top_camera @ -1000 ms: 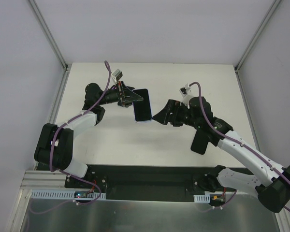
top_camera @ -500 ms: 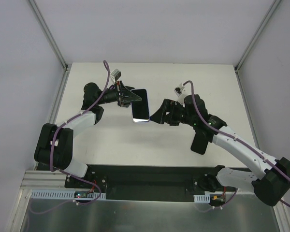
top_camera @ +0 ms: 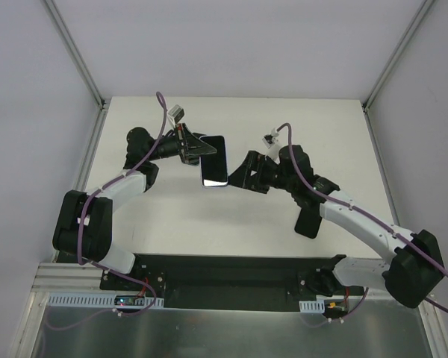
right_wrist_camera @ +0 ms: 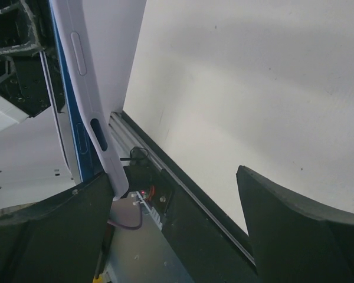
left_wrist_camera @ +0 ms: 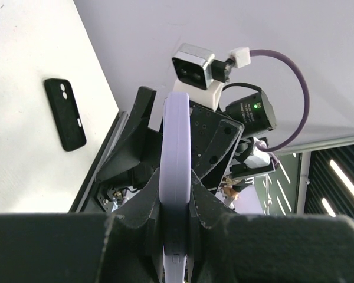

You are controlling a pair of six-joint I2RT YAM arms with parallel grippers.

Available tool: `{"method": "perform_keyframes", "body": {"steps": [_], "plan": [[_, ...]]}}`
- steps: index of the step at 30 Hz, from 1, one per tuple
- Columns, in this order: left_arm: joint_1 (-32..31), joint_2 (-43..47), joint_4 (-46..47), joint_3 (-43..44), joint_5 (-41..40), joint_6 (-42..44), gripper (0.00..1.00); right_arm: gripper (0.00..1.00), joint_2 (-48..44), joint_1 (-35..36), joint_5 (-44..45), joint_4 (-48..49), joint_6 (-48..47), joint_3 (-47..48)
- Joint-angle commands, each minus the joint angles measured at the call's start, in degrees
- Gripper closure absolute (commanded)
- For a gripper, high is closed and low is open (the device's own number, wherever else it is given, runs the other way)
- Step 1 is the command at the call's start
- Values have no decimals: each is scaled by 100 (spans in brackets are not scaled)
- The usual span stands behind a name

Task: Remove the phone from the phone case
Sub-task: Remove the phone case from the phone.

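My left gripper is shut on a phone in a lavender case and holds it above the table, screen up. In the left wrist view the case's edge stands clamped between my fingers. My right gripper is open and sits just right of the phone's lower corner. In the right wrist view the lavender case and the phone's blue edge lie against the left finger. The right finger is well apart from it.
A black phone case lies flat on the white table under the right forearm; it also shows in the left wrist view. Metal frame posts stand at the table's back corners. A black base strip runs along the near edge.
My right gripper has moved left, closing in on the phone's lower right corner. My left gripper has shifted the phone slightly left and stays shut on it.
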State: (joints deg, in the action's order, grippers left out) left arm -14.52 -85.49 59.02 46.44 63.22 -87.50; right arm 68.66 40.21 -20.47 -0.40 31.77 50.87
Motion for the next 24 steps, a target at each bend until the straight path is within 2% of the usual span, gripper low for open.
{"method": "perform_keyframes", "body": {"steps": [1,7,10,17,24], "plan": [[-191,173,680,155,-38,-355,100,12,375,40,-579,2007,961,-156],[-191,156,716,120,-38,-373,100,13,841,40,-801,4237,2280,-490],[-191,165,760,41,-47,-390,100,13,1035,40,-635,4855,2694,-631],[-191,244,812,-187,-64,-364,100,15,1202,5,-379,5111,2957,-508],[-191,402,734,-451,-82,-163,100,21,1571,-66,-493,5726,3555,10]]}}
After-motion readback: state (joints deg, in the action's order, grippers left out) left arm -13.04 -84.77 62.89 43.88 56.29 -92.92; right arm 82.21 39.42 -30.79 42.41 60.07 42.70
